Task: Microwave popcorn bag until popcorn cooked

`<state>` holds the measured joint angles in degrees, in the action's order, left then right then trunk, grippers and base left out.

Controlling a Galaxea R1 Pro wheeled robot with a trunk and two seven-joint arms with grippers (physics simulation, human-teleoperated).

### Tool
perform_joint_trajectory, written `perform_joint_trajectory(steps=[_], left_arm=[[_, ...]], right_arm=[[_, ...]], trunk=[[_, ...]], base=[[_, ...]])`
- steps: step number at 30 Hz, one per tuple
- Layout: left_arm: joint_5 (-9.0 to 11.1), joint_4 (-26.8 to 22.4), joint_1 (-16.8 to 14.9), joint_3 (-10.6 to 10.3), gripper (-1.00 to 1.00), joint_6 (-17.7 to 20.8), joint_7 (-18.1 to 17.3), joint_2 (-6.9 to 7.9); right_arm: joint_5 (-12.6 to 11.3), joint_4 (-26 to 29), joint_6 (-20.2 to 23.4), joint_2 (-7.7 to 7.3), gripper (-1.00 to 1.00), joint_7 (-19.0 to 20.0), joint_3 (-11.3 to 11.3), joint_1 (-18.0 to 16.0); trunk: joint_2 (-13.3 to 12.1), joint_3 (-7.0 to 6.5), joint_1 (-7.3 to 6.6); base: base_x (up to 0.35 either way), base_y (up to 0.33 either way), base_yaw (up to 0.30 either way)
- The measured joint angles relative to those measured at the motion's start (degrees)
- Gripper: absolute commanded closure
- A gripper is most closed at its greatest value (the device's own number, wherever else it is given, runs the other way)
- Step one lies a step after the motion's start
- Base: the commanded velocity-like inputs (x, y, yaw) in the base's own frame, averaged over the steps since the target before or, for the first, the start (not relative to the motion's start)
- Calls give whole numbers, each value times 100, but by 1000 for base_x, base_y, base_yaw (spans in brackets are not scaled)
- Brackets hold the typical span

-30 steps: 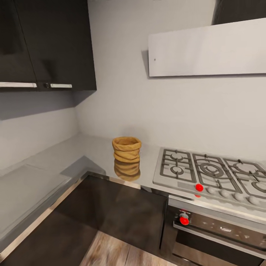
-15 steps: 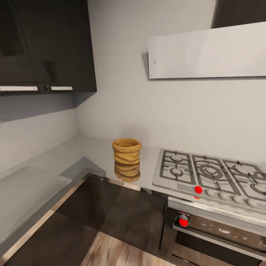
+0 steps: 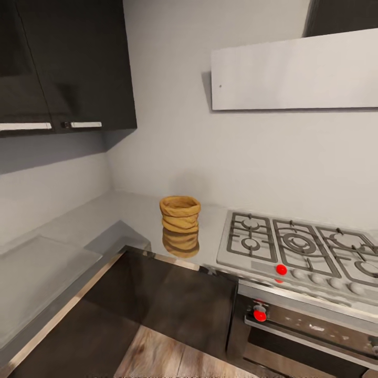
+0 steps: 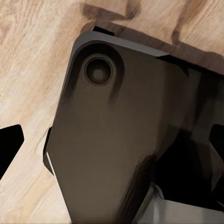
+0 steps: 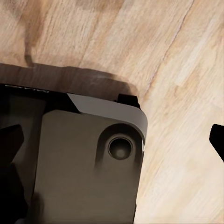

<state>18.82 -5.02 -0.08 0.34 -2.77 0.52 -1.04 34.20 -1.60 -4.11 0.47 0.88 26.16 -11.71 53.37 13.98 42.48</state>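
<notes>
no legible text | popcorn bag [image 3: 180, 213] upright on countertop [image 3: 105, 220], near gas hob [image 3: 299, 249] | oven [image 3: 310, 331] below | both grippers: state can't tell

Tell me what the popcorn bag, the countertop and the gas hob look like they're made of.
The popcorn bag looks like tan-brown paper or woven fibre, matte, with ridged rolled rings; which of the two is unclear. The countertop looks like polished grey stone or laminate: glossy enough to mirror the bag. The gas hob looks like brushed steel, with darker metal grates and one red knob.
</notes>
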Motion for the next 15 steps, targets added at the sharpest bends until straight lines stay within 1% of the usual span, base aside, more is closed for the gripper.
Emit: perform_joint_trajectory(steps=[15], left_arm=[[0, 4, -2, 0, -100, 0, 2, 0]], right_arm=[[0, 0, 0, -5, -100, -7, 2, 0]], trunk=[[-602, -134, -330]], base=[[0, 0, 0]])
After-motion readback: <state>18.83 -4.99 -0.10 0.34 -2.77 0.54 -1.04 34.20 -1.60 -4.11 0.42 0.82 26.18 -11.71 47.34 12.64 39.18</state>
